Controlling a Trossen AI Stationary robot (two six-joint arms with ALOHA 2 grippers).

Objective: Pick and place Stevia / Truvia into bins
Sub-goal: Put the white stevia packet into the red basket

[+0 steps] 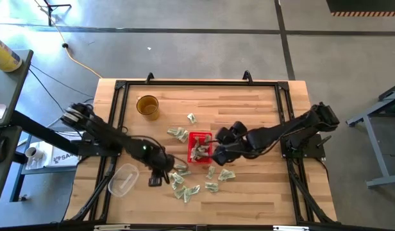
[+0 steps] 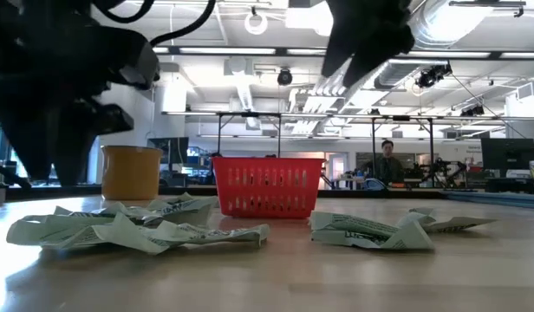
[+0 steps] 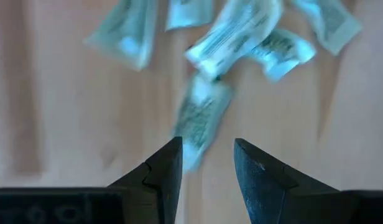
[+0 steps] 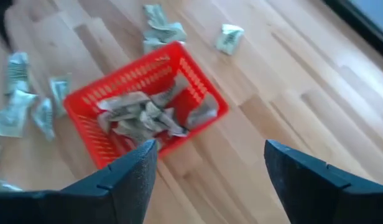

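Wooden tabletop carries the work, inside a black frame. The right hand is open and empty, just above and beside the red basket; under it the basket already holds a small heap of sachets. The left hand is also open, holding nothing, and hangs low over one loose sachet that lies directly between its fingers, with more sachets just beyond. Other sachets lie scattered on all sides of the basket. I judge the task partly done: several sachets are inside, but many are still on the tabletop.
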